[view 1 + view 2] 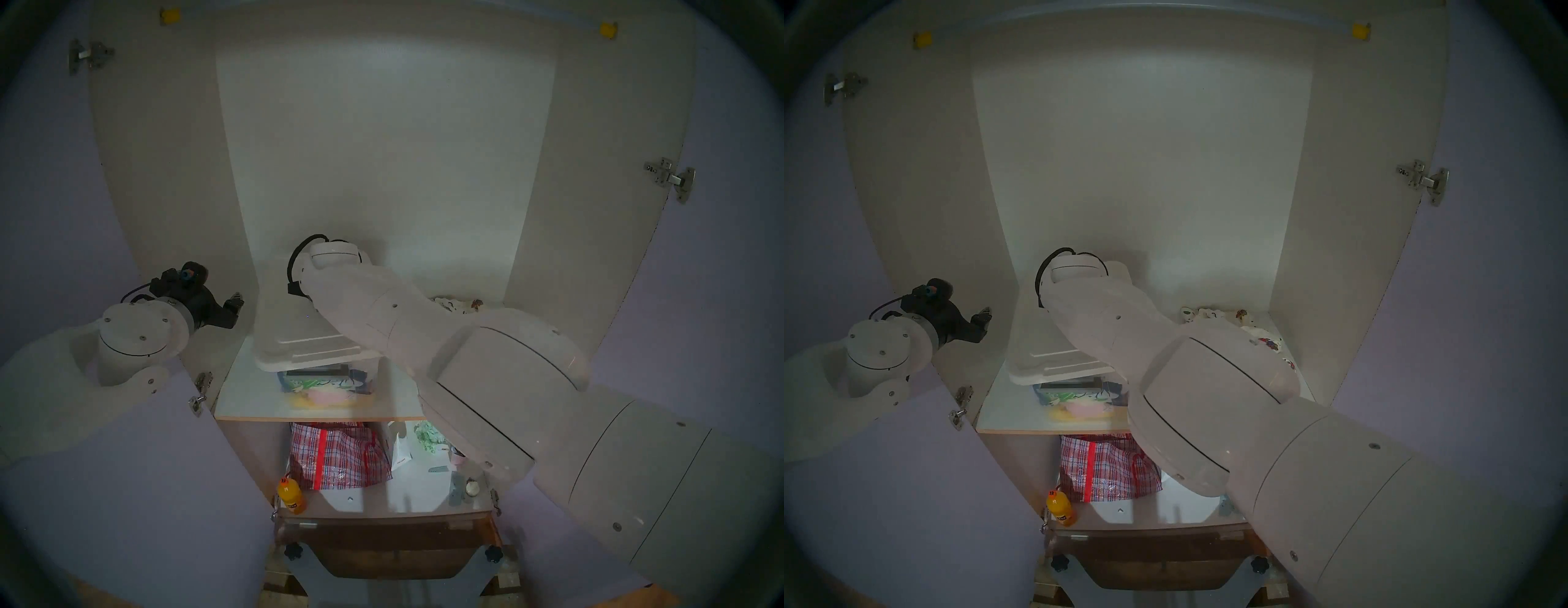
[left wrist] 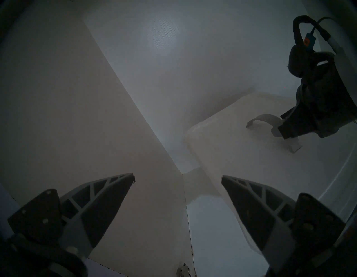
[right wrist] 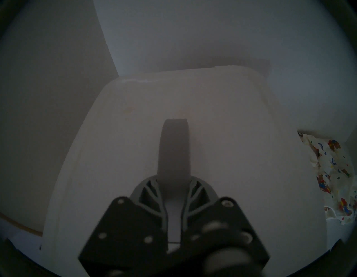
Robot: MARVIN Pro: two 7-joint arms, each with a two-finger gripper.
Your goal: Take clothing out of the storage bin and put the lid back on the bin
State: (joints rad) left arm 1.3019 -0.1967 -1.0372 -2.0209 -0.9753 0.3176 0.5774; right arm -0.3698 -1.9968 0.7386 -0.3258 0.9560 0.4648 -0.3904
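The white lid [image 1: 292, 335] hangs tilted over the clear storage bin [image 1: 326, 384] on the upper shelf, its front edge just above the bin's grey latch bar. My right gripper [image 3: 174, 179] is shut on the lid's grey strap handle [image 3: 174, 147]; it also shows in the left wrist view [image 2: 289, 131]. The clothing [image 1: 456, 305], cream-white with small coloured figures, lies on the shelf at the back right, beside the lid [image 3: 328, 164]. My left gripper [image 1: 235, 303] is open and empty by the cupboard's left wall, left of the lid [image 2: 241, 135].
Leaf-print cloth and pink and yellow items show through the bin's front. The shelf [image 1: 242, 395] has cupboard walls close on both sides. Below are a red plaid bag [image 1: 339, 454], an orange bottle [image 1: 290, 496] and small items [image 1: 462, 479]. Both doors stand open.
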